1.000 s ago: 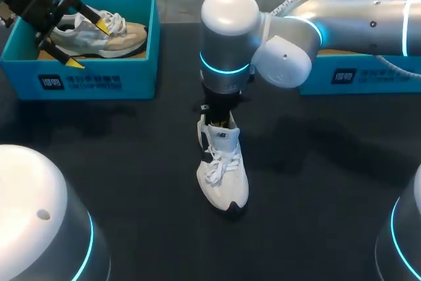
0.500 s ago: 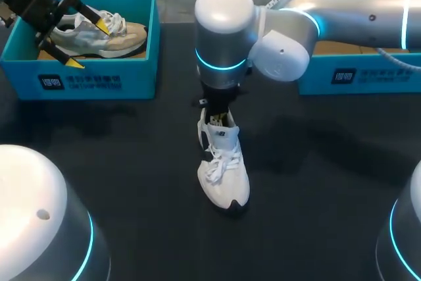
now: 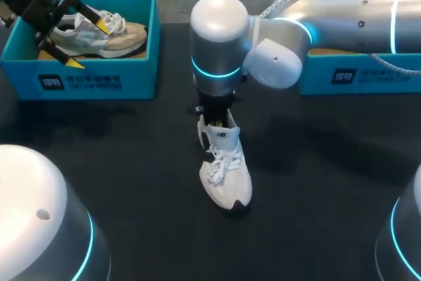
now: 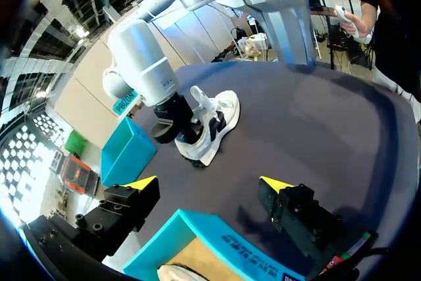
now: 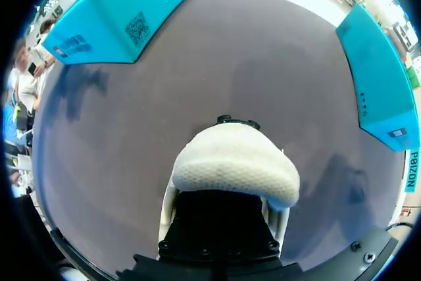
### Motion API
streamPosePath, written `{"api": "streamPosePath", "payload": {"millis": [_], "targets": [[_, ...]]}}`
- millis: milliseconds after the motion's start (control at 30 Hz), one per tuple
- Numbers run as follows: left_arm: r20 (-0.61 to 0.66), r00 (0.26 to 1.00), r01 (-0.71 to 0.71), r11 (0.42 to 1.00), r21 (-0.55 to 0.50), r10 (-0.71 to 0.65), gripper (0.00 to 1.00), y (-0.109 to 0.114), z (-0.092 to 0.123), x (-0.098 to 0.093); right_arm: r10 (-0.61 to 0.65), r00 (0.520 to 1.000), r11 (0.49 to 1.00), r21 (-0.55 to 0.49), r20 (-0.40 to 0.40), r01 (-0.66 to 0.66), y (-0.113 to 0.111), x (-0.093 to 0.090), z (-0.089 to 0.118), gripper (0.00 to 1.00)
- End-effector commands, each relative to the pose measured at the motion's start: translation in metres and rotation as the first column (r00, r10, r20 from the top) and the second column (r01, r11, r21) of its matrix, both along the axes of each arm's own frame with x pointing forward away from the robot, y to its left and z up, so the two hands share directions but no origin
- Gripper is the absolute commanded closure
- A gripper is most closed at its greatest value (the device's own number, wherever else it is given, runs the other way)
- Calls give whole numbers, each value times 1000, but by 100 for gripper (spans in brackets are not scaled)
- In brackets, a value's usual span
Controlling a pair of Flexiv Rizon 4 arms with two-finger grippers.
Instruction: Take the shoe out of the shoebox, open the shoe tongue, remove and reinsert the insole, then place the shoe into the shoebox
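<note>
right arm pose: comes in from the right side, reaches past the middle, and its wrist points straight down over the heel end of the white shoe (image 3: 225,169).
right gripper (image 3: 216,115): its dark body sits down at the white shoe's opening, just behind the tongue. it is pressed together. the wrist hides it from above, and its own wrist view is filled by a padded white part of the shoe.
left arm pose: enters at the far left corner, well apart from the white shoe, and slants down over the left shoebox (image 3: 99,82).
left gripper (image 3: 88,44): spread wide, its yellow tips well apart. it holds nothing and hangs over the box's end farther from the white shoe.
white shoe: sole down on the dark table (image 3: 131,162) near the middle, laces up, toe pointing toward the robot, heel under the right wrist.
left shoebox: teal, open, beyond the white shoe's heel and off to the robot's left.
second shoe (image 3: 108,34): beige and grey, lying inside the left shoebox.
right shoebox (image 3: 348,76): teal, beyond the white shoe's heel and off to the robot's right, partly covered by the right arm.
</note>
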State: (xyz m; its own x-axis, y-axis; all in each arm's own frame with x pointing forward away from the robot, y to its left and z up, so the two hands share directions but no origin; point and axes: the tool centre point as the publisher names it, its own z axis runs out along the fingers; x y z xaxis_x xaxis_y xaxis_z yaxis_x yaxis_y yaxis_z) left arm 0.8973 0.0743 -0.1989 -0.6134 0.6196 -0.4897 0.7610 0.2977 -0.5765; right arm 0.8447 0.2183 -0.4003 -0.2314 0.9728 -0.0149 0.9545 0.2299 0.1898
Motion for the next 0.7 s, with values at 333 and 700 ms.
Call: {"api": "streamPosePath", "payload": {"millis": [333, 700], "targets": [[0, 1000, 2, 1000, 3, -2, 0, 0, 0, 0, 5, 1000, 997, -72, 2, -5, 0, -12, 24, 100], [0, 1000, 2, 1000, 3, -2, 0, 0, 0, 0, -2, 996, 994, -109, -84, -7, -6, -16, 0, 100]]}}
